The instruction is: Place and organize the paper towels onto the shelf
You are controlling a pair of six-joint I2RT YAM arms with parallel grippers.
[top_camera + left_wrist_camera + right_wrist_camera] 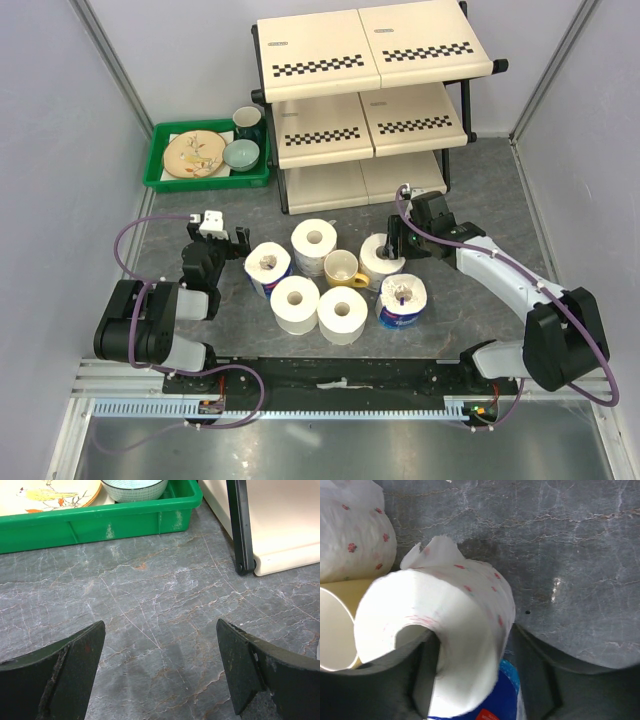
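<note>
White paper towel rolls, six of them, stand on end on the grey stone-look table (pixel 520 200), bunched round a yellow mug (pixel 343 268). None is on the shelf (pixel 370 60), the stepped cream rack with checkered front edges that stands well behind the mug.

Just right of the mug is a floral roll (pixel 380 262), and the right hand (pixel 398 240) sits on top of it. Seen from the wrist, one finger goes down into the hollow core and the other finger (pixel 580 680) stands outside. The roll's wall lies between them and looks pushed out of round. Even so, I cannot tell whether the hand really pinches it or only straddles it.

A second floral roll (pixel 313 240) is behind the mug, a little to the left. One blue-wrapped roll (pixel 268 268) is just left of the mug, and another blue-wrapped roll (pixel 402 303) is in front of it to the right. Two plain rolls (pixel 295 303) (pixel 342 313) stand touching each other in front of the mug.

The left hand (pixel 217 240) hangs low over the table, left of the mug beyond the blue-wrapped roll. Its fingers are spread wide with nothing between them. A green tray (pixel 160 160) holding a plate and a bowl lies further off, behind and left of the mug.
</note>
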